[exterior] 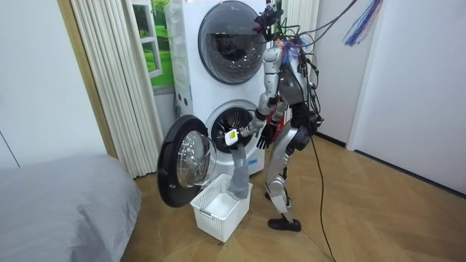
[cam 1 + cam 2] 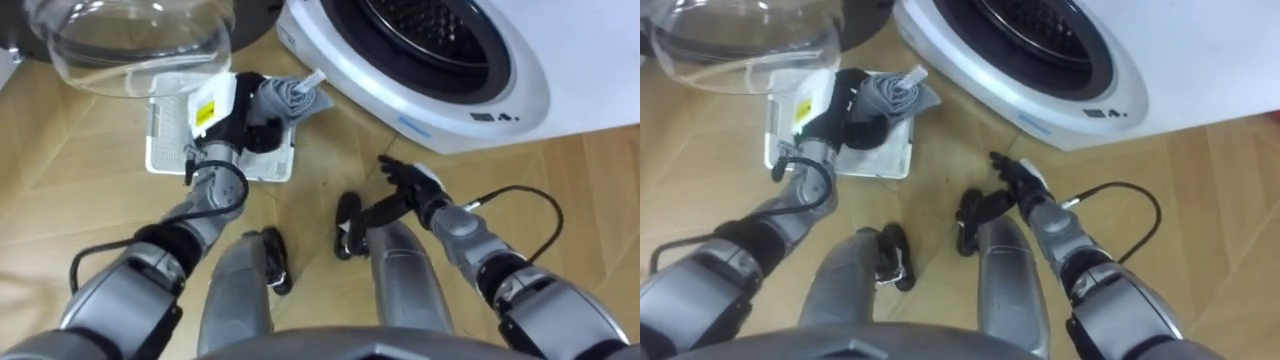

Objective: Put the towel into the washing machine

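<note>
A grey towel [image 2: 287, 95] is bunched in my left hand [image 2: 228, 118], whose fingers are curled round its top. In the room view the towel [image 1: 237, 169] hangs straight down from that hand [image 1: 234, 137], and its lower end reaches into the white basket [image 1: 218, 211]. The washing machine's lower drum [image 2: 430, 30] stands open ahead and to the right of the towel. Its glass door [image 2: 130, 40] is swung out to my left. My right hand [image 2: 412, 184] hovers lower right, fingers relaxed and holding nothing. I stand bent forward before the machine.
The white basket [image 2: 165, 140] sits on the wooden floor right under the towel, below the open door. A second drum [image 1: 231, 33] is stacked above. A grey bed [image 1: 58, 207] fills the room view's left and a curtain [image 1: 116, 80] hangs beside the machine.
</note>
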You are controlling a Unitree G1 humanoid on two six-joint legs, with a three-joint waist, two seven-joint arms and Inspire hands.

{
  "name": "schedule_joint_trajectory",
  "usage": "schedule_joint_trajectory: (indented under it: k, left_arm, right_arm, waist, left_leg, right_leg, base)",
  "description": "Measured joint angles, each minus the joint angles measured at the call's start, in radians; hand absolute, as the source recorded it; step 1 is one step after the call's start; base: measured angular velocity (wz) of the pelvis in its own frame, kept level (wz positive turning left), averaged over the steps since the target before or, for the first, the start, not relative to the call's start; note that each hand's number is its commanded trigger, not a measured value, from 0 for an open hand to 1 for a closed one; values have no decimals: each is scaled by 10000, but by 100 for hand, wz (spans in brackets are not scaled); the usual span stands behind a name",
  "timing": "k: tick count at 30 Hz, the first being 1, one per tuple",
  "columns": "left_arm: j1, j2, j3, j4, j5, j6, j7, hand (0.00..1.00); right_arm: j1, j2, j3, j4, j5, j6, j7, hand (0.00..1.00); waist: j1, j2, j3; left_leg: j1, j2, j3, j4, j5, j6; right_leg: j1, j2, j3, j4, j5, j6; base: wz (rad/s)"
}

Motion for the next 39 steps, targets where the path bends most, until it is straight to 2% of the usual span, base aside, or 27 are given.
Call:
schedule_joint_trajectory:
  k: [1,2,3,5,9,12,13,18,21,27,28,29,30,39]
  left_arm:
    - [99,-15,-18,-110,-427,-44,-302,100]
    - [289,-48,-41,-236,-1338,-116,-944,100]
    - [421,-75,-42,-256,-2384,-117,-1609,100]
    - [535,-72,-67,-307,-3674,-115,-2589,100]
    - [789,-26,-203,-314,-5818,-99,-4658,100]
    - [789,-38,-329,-319,-6072,-6,-5889,100]
    - [780,-34,-330,-325,-6141,36,-6081,100]
    - [760,30,-712,-400,-8205,314,-7316,100]
    - [731,48,-726,-608,-8839,457,-7995,100]
    - [730,24,-645,-1329,-9125,748,-8240,100]
    - [730,24,-635,-1417,-9125,789,-8244,100]
    - [729,23,-608,-1557,-9125,832,-8268,100]
    - [730,22,-576,-1657,-9124,857,-8296,100]
    - [730,15,-284,-2508,-9091,1390,-8513,100]
  right_arm:
    - [3,5,-47,3,-36,7,11,0]
    - [8,58,-90,3,-94,6,6,0]
    - [18,98,-166,7,-243,0,8,0]
    - [-1,84,-185,6,-406,-31,24,0]
    - [48,94,-216,13,-770,-29,249,0]
    - [61,103,-386,13,-764,-13,573,0]
    - [56,102,-402,12,-745,-3,616,0]
    - [223,113,-435,-39,-751,5,728,0]
    - [300,189,-451,-43,-752,0,852,0]
    - [333,15,-510,-341,-742,-29,740,1]
    - [330,2,-511,-353,-741,-29,730,21]
    - [327,-11,-511,-384,-741,-29,688,64]
    - [327,-22,-550,-393,-745,-26,685,100]
    - [361,-32,-808,-381,-769,89,1069,100]
  waist:
    - [30,-7,-10]
    - [57,-16,-34]
    - [82,-4,-151]
    - [140,-9,-219]
    - [171,-12,-220]
    - [172,-10,-220]
    - [170,-9,-221]
    - [122,69,-247]
    - [146,92,-257]
    - [152,388,-271]
    - [156,413,-273]
    - [162,451,-267]
    - [157,470,-264]
    - [237,479,-268]
  left_leg:
    - [53,-7,18,-26,10,8]
    - [182,-42,20,-88,40,19]
    - [214,-62,-4,-135,69,20]
    - [277,-105,-33,-239,156,38]
    - [467,-111,-48,-322,189,44]
    - [472,-103,-49,-323,188,48]
    - [471,-102,-49,-326,189,48]
    - [666,-75,-75,-594,260,60]
    - [813,-41,-104,-732,267,50]
    - [786,2,-266,-747,264,47]
    - [787,5,-266,-752,264,46]
    - [786,9,-265,-762,264,46]
    - [786,9,-265,-777,264,45]
    - [797,18,-260,-793,269,36]
  right_leg:
    - [43,-6,16,-9,11,3]
    - [156,-38,14,-31,20,14]
    - [213,-46,-1,-83,51,22]
    - [297,-68,-22,-180,129,34]
    - [533,-53,-40,-338,199,66]
    - [568,-36,-40,-403,242,77]
    - [571,-34,-42,-414,248,78]
    - [832,55,-123,-805,371,100]
    - [1024,116,-173,-1003,397,109]
    - [1175,153,-357,-1126,402,119]
    - [1177,156,-357,-1133,402,119]
    - [1179,161,-358,-1140,402,119]
    - [1177,161,-359,-1138,401,118]
    - [1176,179,-350,-1211,403,114]
  base:
    - [0]
    - [0]
    - [5]
    - [7]
    - [2]
    - [0]
    - [0]
    - [0]
    - [0]
    - [7]
    - [0]
    - [0]
    - [0]
    - [0]
